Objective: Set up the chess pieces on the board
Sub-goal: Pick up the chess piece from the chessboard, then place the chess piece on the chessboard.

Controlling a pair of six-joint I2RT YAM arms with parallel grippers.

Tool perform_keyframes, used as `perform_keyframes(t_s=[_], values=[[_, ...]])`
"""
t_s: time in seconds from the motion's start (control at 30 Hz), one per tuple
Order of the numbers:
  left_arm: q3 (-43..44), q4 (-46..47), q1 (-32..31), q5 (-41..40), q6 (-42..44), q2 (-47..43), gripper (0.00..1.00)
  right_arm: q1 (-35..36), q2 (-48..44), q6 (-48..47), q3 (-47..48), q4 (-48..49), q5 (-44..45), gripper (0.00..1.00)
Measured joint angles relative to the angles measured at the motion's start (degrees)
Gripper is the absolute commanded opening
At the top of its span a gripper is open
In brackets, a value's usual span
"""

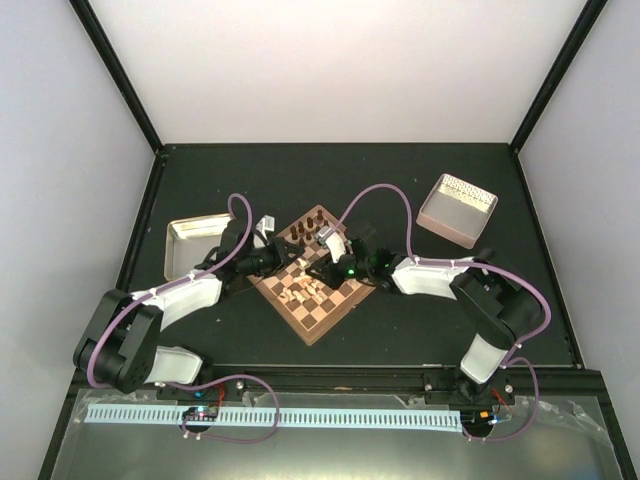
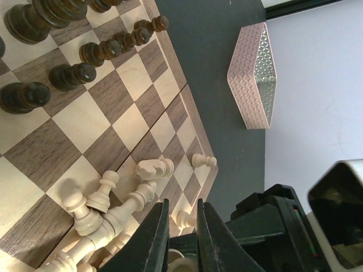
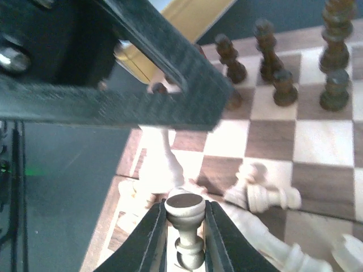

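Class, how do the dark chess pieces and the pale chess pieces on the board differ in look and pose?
The dark chess pieces are deep brown; the pale chess pieces are cream. The dark chess pieces stand upright in rows, while many pale chess pieces lie toppled in a heap. Both sets sit on the board.

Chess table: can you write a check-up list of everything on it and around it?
Surface: dark table, with the board at its middle.
Job's things: dark pieces stand in rows; pale pieces are heaped, many tipped over.
Clutter: metal tray left of the board; pink bin at the far right.
Grippers: right gripper is shut on a pale pawn; left gripper is nearly closed, and I cannot tell if it holds anything.
Cables: purple cables loop along both arms.
Surroundings: white walls, black frame.
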Motion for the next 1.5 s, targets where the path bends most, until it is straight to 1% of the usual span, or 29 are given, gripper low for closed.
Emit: perform_keyframes(t_s=[0.17, 0.23, 0.37, 0.47, 0.67, 0.8, 0.97, 1.17, 1.27, 1.33, 1.43, 1.47, 1.5], values=[[0.0, -0.1, 0.0, -0.6, 0.0, 0.0, 0.02, 0.2, 0.0, -1.4, 0.0, -4.1, 3.0, 0.15], [0.0, -0.1, 0.0, -0.9, 0.0, -0.1, 0.01, 0.3, 0.0, -1.8, 0.0, -5.2, 3.9, 0.20], [0.0, -0.2, 0.0, -1.3, 0.0, -0.3, 0.02, 0.7, -0.1, -2.1, 0.0, -6.9, 5.6, 0.35], [-0.2, -0.1, 0.0, -1.4, 0.1, -0.9, 0.02, 0.7, -0.7, -1.6, 0.0, -7.9, 6.5, 0.42], [-0.4, -0.5, 0.0, -1.4, 1.7, -2.9, 0.02, 0.7, -5.3, 0.6, -0.1, -8.6, 7.7, 0.49], [-0.4, -0.5, -0.1, -0.5, 2.4, -5.1, 0.02, 0.7, -9.7, 0.6, -1.4, -6.1, 5.5, 0.55], [-0.4, -0.5, -0.3, 3.3, 0.7, -5.8, 0.02, 0.7, -10.6, 0.7, -1.8, -3.5, 1.4, 0.56], [-0.2, -0.6, -0.5, 6.3, -1.6, -7.2, 0.02, 0.8, -10.4, 1.9, -1.6, -1.7, -0.1, 0.50], [-0.2, -0.8, -0.5, 7.1, -1.9, -8.1, 0.02, 0.8, -9.7, 2.0, -0.8, -1.7, -0.3, 0.44], [-0.2, -1.0, -0.7, 7.6, -2.1, -8.2, 0.03, 0.8, -9.1, 2.2, -0.2, -1.8, -0.4, 0.36], [-0.2, -1.4, -0.9, 7.6, -2.2, -8.2, 0.05, 1.0, -8.9, 2.1, 0.1, -1.9, -1.0, 0.19], [-0.2, -1.4, -0.9, 7.6, -2.2, -8.2, 0.09, 1.0, -8.8, 2.3, 0.1, -1.9, -1.3, 0.14], [-0.2, -1.6, -0.9, 7.5, -2.2, -8.2, 0.15, 1.2, -8.8, 2.1, 0.2, -1.9, -1.8, 0.11]])
